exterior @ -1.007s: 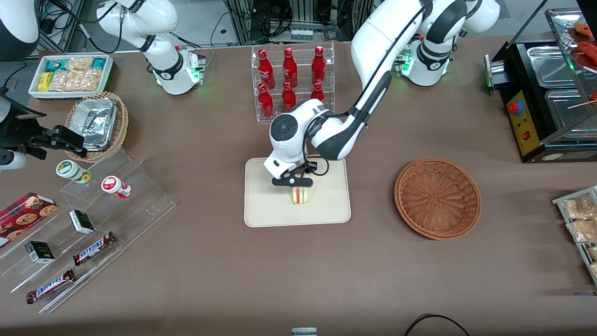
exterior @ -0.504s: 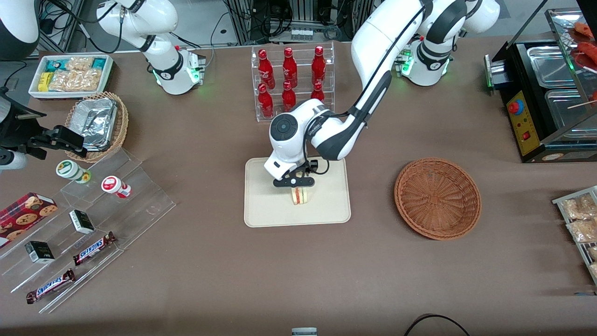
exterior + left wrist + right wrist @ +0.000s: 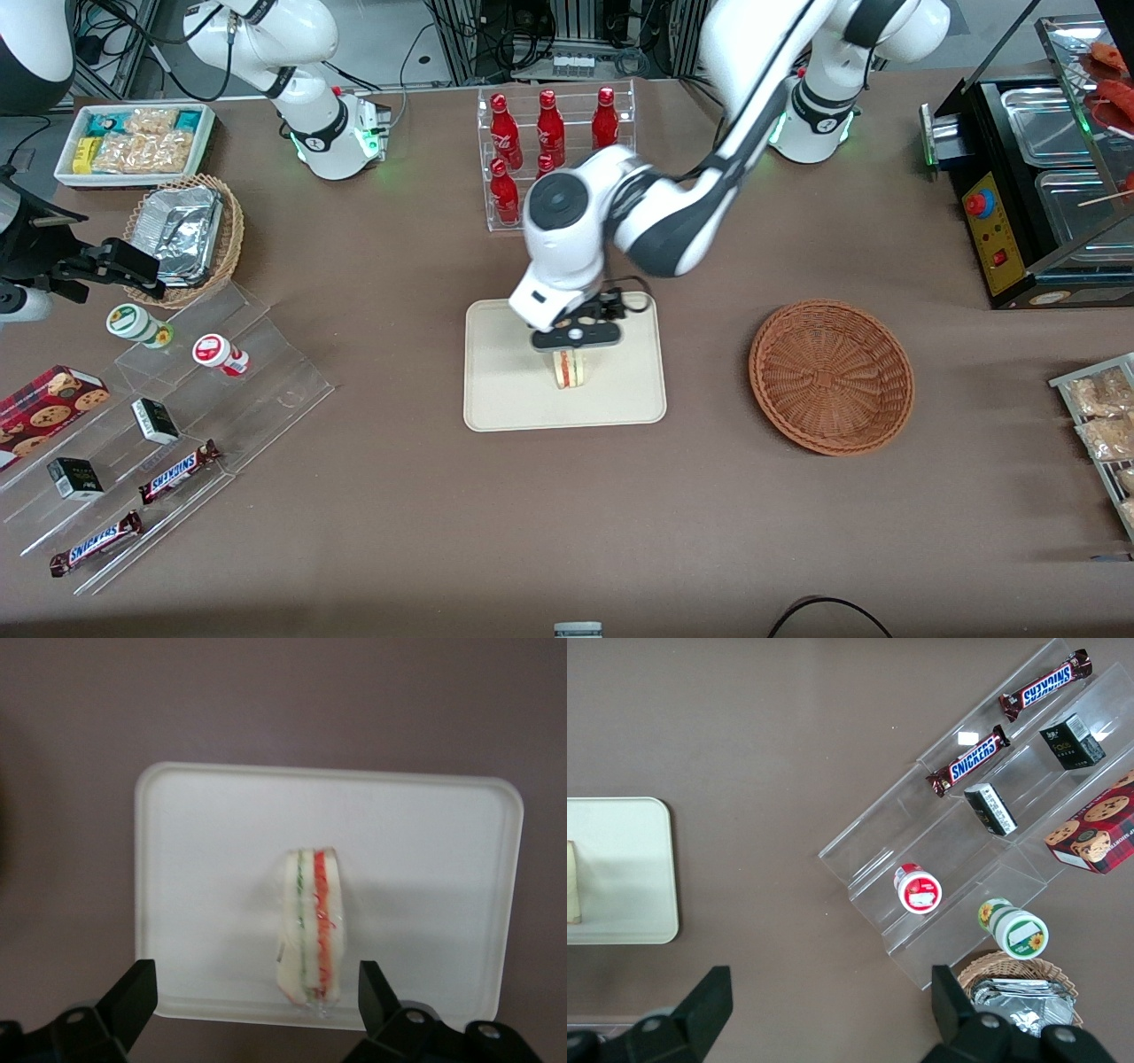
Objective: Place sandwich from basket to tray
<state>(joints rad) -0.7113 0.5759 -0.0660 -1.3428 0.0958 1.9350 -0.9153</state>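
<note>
We see a wide brown table [image 3: 567, 532] with racks and cables at its edge farthest from the front camera. Clutter keeps to the ends: a black warmer [image 3: 1028, 186] and bagged snacks toward the working arm's end, clear stepped shelves [image 3: 177, 416] with candy bars and cups toward the parked arm's. A clear rack of red bottles [image 3: 554, 151] stands farther from the camera than the tray [image 3: 505, 399], which lies at mid-table. The basket [image 3: 831, 377] sits beside the tray toward the working arm's end, well apart from it, with nothing in it. The widest bare stretch of table lies nearer the camera than both.

The left arm reaches over the tray, and our gripper [image 3: 576, 341] hangs well above the sandwich [image 3: 569, 368], clear of it, fingers [image 3: 133, 992] spread wide — nothing held. The sandwich stands on edge on the tray, red and green filling lines facing up, close to the rim nearest the wrist camera — cream surface shows on its three remaining sides.
</note>
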